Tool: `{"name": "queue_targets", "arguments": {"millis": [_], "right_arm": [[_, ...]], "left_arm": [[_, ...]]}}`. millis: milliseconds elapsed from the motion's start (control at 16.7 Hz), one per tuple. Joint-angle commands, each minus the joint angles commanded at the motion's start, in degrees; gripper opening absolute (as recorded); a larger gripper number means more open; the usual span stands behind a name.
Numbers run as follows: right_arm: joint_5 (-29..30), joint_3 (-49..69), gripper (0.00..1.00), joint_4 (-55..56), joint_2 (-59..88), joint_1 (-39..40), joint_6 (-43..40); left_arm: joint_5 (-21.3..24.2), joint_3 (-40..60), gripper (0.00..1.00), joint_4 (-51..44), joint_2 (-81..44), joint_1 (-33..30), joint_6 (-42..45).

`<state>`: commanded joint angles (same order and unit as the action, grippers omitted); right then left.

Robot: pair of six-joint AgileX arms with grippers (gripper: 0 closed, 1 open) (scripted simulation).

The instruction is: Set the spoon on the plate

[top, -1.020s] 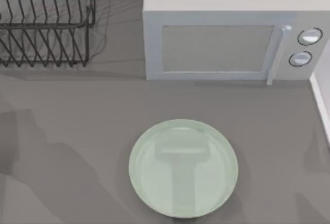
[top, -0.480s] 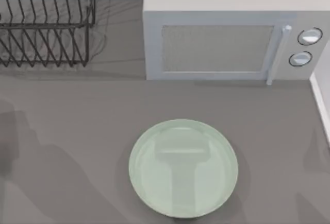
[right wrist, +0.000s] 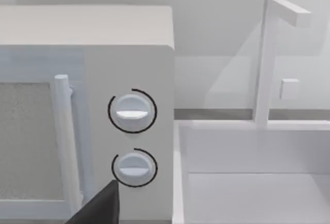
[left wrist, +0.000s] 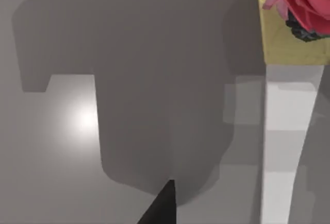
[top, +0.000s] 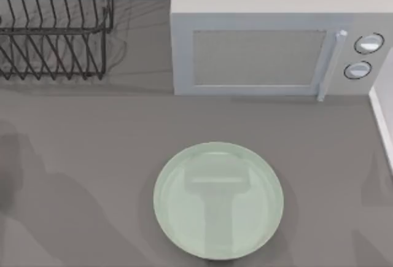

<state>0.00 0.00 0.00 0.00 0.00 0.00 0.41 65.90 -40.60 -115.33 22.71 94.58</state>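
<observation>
The pale mint-green plate (top: pixel 218 201) lies flat on the grey table, near the front edge and a little right of centre, with nothing on it. The spoon is out of view. A dark tip of my left gripper (left wrist: pixel 162 207) hangs over bare grey table, with its shadow spread below it. A dark tip of my right gripper (right wrist: pixel 101 206) points at the microwave's two knobs (right wrist: pixel 132 112), near the table's right side.
A white microwave (top: pixel 270 46) stands at the back, door shut. A black wire dish rack (top: pixel 55 27) fills the back left corner. A white sink (right wrist: pixel 252 177) with a faucet (right wrist: pixel 265 54) borders the right. A yellow block with a pink flower (left wrist: pixel 295 28) sits near the left gripper.
The arm shadow at the table's left edge has slid slightly further left. The plate, microwave and rack have not moved.
</observation>
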Motion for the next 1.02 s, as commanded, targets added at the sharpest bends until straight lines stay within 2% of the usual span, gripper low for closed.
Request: {"name": "queue_targets", "arguments": {"millis": [300,780,840,1020], "right_arm": [[0.00,0.00,1.00,0.00,0.00,0.00,0.00],[0.00,0.00,1.00,0.00,0.00,0.00,0.00],[0.00,0.00,1.00,0.00,0.00,0.00,0.00],[0.00,0.00,1.00,0.00,0.00,0.00,0.00]], "left_arm": [[0.00,0.00,0.02,0.00,0.00,0.00,0.00],[0.00,0.00,0.00,0.00,0.00,0.00,0.00],[-0.36,0.63,0.00,-4.07,3.47,-0.09,-1.56],[-0.41,2.15,0.00,-6.22,4.18,0.09,-1.67]]}}
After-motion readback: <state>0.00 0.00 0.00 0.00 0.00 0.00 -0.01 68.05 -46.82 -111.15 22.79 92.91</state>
